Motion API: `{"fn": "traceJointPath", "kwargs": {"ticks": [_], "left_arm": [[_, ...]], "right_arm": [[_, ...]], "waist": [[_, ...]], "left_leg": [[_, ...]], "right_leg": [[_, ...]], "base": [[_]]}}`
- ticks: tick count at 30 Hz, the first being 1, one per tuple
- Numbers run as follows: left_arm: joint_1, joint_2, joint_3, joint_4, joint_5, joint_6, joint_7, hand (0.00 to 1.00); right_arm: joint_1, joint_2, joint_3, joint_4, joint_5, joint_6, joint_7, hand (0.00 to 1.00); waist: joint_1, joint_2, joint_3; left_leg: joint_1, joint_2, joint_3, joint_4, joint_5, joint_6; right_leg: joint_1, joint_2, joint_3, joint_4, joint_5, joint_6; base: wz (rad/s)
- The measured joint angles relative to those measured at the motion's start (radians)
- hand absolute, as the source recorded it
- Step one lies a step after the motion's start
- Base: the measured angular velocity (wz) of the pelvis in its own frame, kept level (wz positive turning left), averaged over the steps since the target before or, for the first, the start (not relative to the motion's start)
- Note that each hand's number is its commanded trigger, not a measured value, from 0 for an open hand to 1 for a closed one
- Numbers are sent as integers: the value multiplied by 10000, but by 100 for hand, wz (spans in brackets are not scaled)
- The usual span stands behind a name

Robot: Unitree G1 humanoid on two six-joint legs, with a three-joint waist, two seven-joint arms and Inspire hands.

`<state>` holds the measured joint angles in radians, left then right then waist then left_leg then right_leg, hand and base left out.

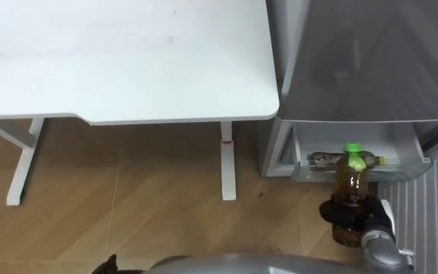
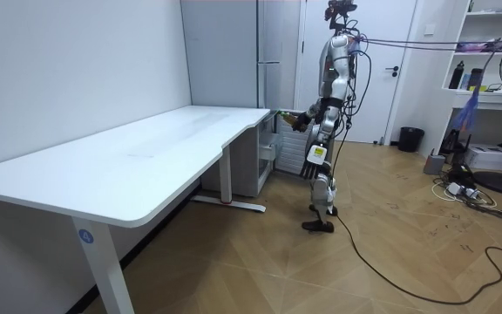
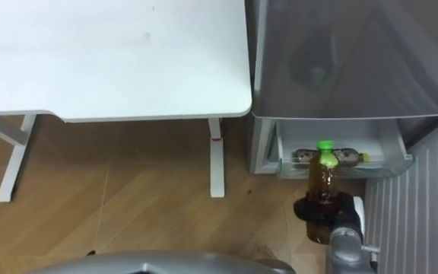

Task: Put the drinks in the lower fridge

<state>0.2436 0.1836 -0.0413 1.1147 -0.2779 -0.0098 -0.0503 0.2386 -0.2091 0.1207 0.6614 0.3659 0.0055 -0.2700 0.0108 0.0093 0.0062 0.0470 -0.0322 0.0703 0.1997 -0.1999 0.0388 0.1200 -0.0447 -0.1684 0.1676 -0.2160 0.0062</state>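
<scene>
Right hand (image 1: 379, 217) is curled round the lower body of a brown drink bottle (image 1: 350, 179) with a green cap. The bottle is tipped well over, cap toward the fridge, just in front of the open lower fridge drawer (image 1: 409, 169) and not inside it. The forearm comes up from bottom right, reaching toward the drawer. A second bottle (image 1: 325, 158) lies on its side in the drawer. White desk (image 1: 128, 61) is left of the drawer. Left hand (image 2: 314, 161) hangs low by the hip, open.
</scene>
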Motion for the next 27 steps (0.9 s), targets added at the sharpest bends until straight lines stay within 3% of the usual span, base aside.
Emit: {"fn": "traceJointPath", "kwargs": {"ticks": [2, 8, 12, 14, 19, 27], "left_arm": [[25, -8, 35, -7, -3, 2, -5, 0], [100, -74, 77, -187, -49, 7, 177, 0], [119, -115, 146, -179, -33, 6, 210, 0], [151, -147, 189, -160, -16, 6, 207, 0], [319, -147, 191, -161, 71, 15, 228, 0], [981, -166, 179, -188, 1198, 662, 111, 0]], "right_arm": [[-92, 4, -90, 3, 1737, 0, 6, 100], [-340, 34, -185, 11, 4760, 0, 80, 100], [-452, 98, -271, 11, 5393, 0, 227, 100], [-692, 106, -281, 10, 5805, 0, 223, 100], [-1127, 105, -319, 10, 6885, -4, 242, 100], [-1268, 103, -409, 5, 8929, -25, 351, 100]], "waist": [[-2, 15, 7], [-1, 23, 29], [1, 35, 58], [55, 76, 112], [199, 58, 110], [348, 56, 86]], "left_leg": [[39, -8, 1, 2, 0, 0], [32, -8, -14, 8, 0, 0], [-1, -3, -36, 48, -1, 0], [-25, -4, -95, 44, -5, 4], [-44, -113, -271, 128, -2, 7], [83, -148, -449, 246, -3, 10]], "right_leg": [[9, -1, 7, 0, 2, -3], [99, -12, -146, 9, 2, -3], [128, -28, -260, 40, 2, -3], [137, -27, -258, 61, 2, -3], [121, -24, -272, 15, -18, 3], [390, -91, -511, 17, -73, 51]], "base": [[0], [3], [7], [2], [7], [12]]}}
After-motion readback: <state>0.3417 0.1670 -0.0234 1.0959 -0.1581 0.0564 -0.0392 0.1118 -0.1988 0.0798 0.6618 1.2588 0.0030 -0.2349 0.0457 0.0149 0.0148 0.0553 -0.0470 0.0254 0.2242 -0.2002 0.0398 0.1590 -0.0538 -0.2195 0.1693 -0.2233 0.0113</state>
